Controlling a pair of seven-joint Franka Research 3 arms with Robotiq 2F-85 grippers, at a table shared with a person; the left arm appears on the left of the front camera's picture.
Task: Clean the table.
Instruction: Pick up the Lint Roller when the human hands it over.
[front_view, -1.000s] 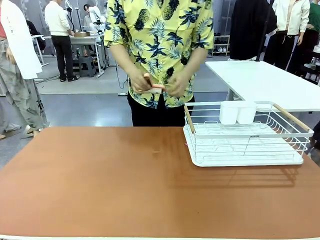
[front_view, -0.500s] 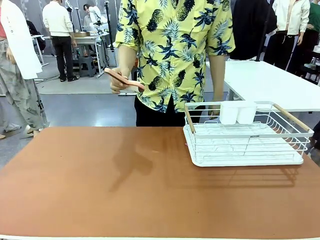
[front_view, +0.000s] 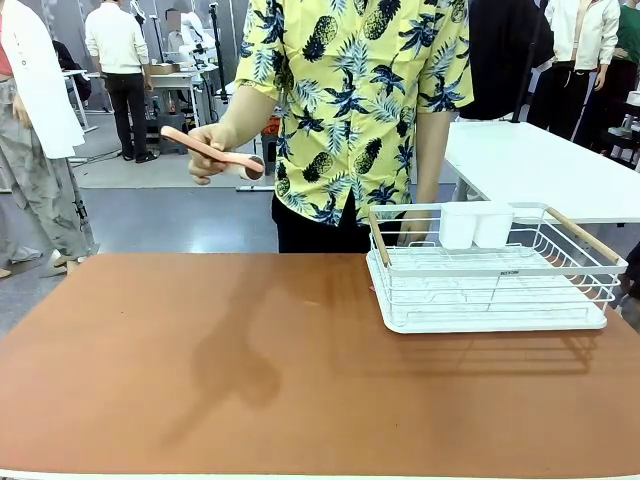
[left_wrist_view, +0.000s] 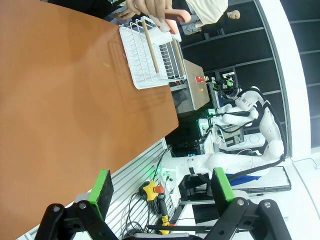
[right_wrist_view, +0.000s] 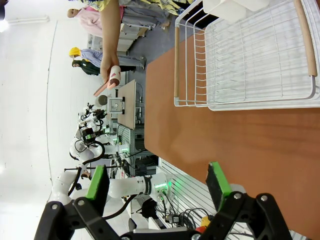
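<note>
Change: hand (front_view: 225, 137) w/ pink tool (front_view: 180, 137) now higher, more toward 9 o'clock.
Tabletop (front_view: 300, 400): spans front view, rack (front_view: 490, 322) at 2 o'clock.
Writing: rack label (front_view: 512, 273) too small to read.
Claws: L claw (left_wrist_view: 161, 180), R claw (right_wrist_view: 157, 180) both released, nothing between.

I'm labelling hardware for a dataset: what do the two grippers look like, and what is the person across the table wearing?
The left gripper and right gripper look alike: black linked fingers with round pivot joints, each tipped with a bright green pad. The person wears a short-sleeved yellow shirt printed with pineapples and dark blue leaves, over dark trousers.
</note>
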